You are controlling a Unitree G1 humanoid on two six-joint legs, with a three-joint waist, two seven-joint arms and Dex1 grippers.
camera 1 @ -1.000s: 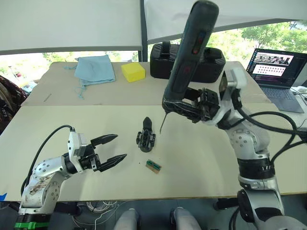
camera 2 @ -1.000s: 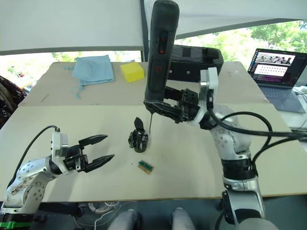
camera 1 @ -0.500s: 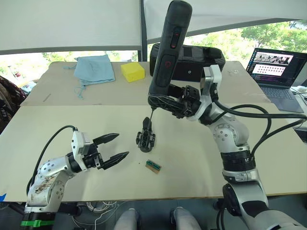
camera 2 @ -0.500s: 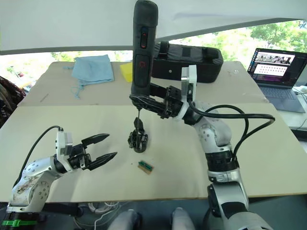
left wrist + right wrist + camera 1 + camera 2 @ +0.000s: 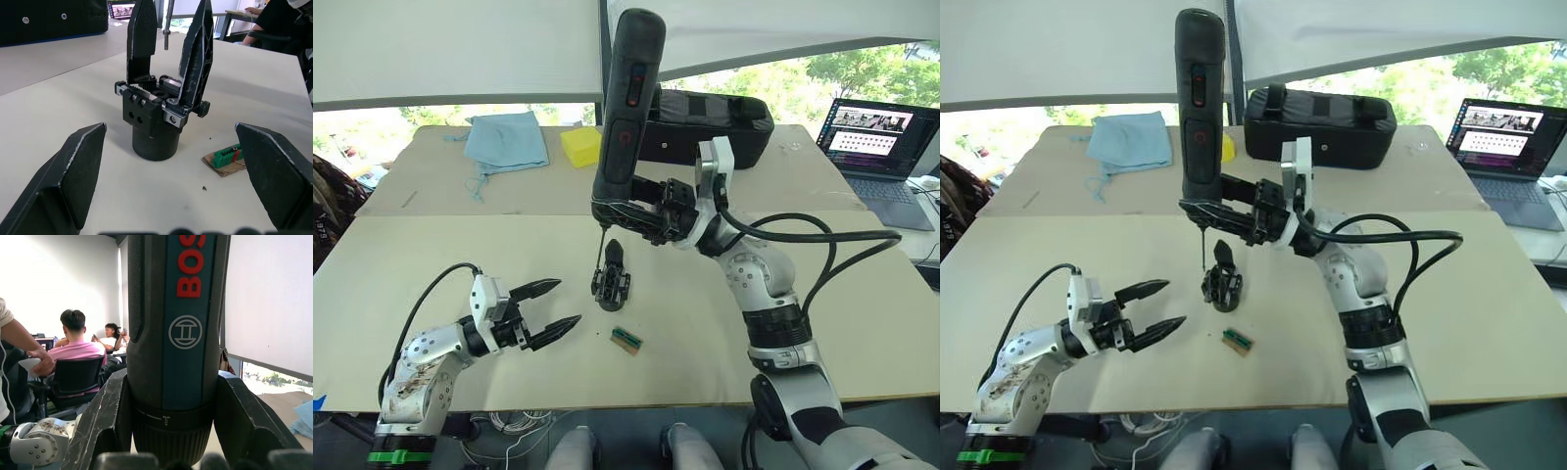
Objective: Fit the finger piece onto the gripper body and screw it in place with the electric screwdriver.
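The gripper body [image 5: 611, 282] stands upright on its round base near the middle of the front table [image 5: 431, 264], well in from every edge, with bare tabletop all round it. Two black pointed fingers rise from its top in the left wrist view; whether one of them is the finger piece [image 5: 196, 54] already set in place I cannot tell for sure, but both stand upright and apart.

The right gripper [image 5: 641, 211] is closed round the lower end of the screwdriver [image 5: 626, 108], which it holds nearly upright, bit down. The bit [image 5: 599, 257] hangs just beside the body, on its left side, tip above the table and not touching the body.

The left gripper [image 5: 548, 306] hovers low over the table on the body's left and nearer the front edge, its fingers spread wide and empty. The body lies beyond the fingertips, apart from them, in line with the gap between them.

A small green-and-brown block [image 5: 626, 339] lies flat just in front of the body. Well behind it, on the back table, sit a black bag [image 5: 705, 117], a yellow block [image 5: 579, 145] and a blue cloth [image 5: 509, 142].
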